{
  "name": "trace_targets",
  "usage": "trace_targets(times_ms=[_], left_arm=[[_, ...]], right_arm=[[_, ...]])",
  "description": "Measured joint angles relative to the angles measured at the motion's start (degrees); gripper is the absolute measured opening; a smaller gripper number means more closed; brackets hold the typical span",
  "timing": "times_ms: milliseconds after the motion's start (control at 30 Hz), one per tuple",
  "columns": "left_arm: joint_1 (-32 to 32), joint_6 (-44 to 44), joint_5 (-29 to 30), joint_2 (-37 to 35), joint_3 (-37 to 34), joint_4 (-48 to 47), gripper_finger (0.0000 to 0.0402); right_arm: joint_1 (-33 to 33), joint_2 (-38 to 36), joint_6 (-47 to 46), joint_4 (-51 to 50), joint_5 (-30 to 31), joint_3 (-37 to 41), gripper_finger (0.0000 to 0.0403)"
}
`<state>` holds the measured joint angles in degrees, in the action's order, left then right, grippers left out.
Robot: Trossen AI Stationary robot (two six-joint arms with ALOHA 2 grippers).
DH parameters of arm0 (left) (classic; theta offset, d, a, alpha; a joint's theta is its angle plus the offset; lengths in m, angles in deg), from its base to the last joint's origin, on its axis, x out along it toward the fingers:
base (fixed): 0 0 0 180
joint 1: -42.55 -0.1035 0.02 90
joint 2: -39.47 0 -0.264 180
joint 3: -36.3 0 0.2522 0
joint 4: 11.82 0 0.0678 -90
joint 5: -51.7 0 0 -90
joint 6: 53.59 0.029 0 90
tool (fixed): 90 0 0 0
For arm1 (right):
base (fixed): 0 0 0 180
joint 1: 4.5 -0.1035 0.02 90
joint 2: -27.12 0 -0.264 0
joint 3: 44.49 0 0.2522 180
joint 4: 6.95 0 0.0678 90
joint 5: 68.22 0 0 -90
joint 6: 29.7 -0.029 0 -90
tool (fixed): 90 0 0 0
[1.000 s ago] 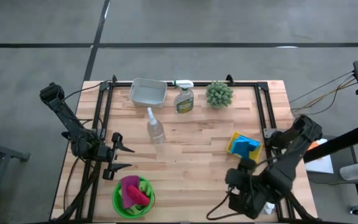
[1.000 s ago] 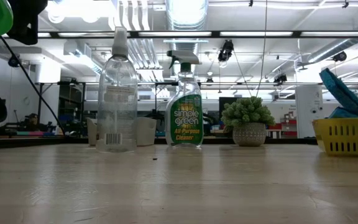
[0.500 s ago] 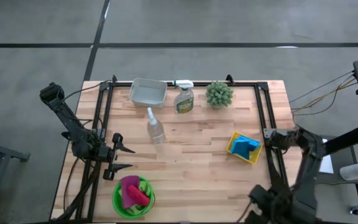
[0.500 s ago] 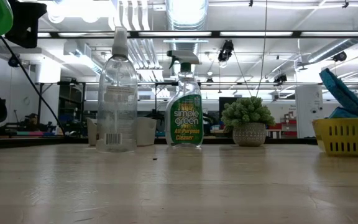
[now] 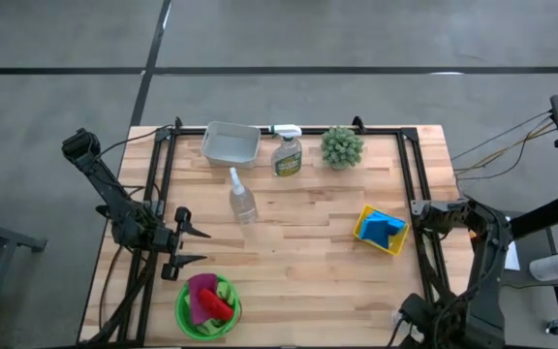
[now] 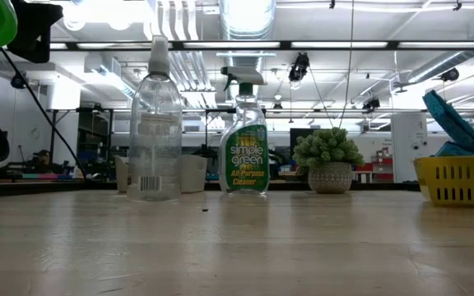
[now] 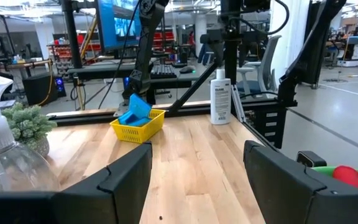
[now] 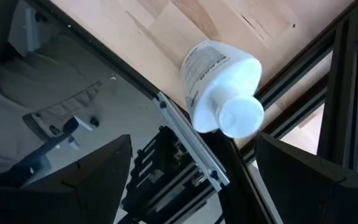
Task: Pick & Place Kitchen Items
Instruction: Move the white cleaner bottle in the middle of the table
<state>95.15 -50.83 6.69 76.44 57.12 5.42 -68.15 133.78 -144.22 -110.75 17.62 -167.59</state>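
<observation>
Two spray bottles point(image 5: 242, 197) unplaced ahead of my spread left gripper point(image 5: 184, 242); right gripper point(image 8: 191, 186), spread, hangs directly over white bottle point(image 8: 219, 87), not yet grasped.

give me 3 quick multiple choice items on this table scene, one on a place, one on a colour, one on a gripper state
1. Where does the white bottle stand?
A. in the grey tray
B. at the table's edge, by the frame
C. in the green bowl

2. What colour is the basket holding the blue sponges?
A. yellow
B. red
C. white

3. How is the left gripper?
A. shut on a cloth
B. shut on a spray bottle
C. open, holding nothing

Answers: 1 B, the right wrist view shows it at the wood's edge beside the rail. 2 A, yellow in the high view. 3 C, its fingers stand apart over bare table.
</observation>
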Motion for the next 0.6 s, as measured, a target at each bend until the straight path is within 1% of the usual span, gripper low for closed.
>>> trace_targets(times_ms=[200,333,433,600], left_arm=[[0.0,0.0,0.0,0.0,0.0,-0.3,0.0254],[0.0,-0.2,0.0,0.0,0.0,-0.4,0.0254],[0.0,-0.2,0.0,0.0,0.0,-0.4,0.0254],[0.0,-0.2,0.0,0.0,0.0,-0.4,0.0254]], right_arm=[[0.1,0.3,-0.2,0.0,-0.5,1.0,0.0334],[0.0,0.2,-0.2,-0.2,-3.0,3.8,0.0334],[0.0,0.3,-0.2,0.1,-2.9,5.5,0.0334],[0.0,0.3,0.2,0.0,-0.3,5.7,0.0334]])
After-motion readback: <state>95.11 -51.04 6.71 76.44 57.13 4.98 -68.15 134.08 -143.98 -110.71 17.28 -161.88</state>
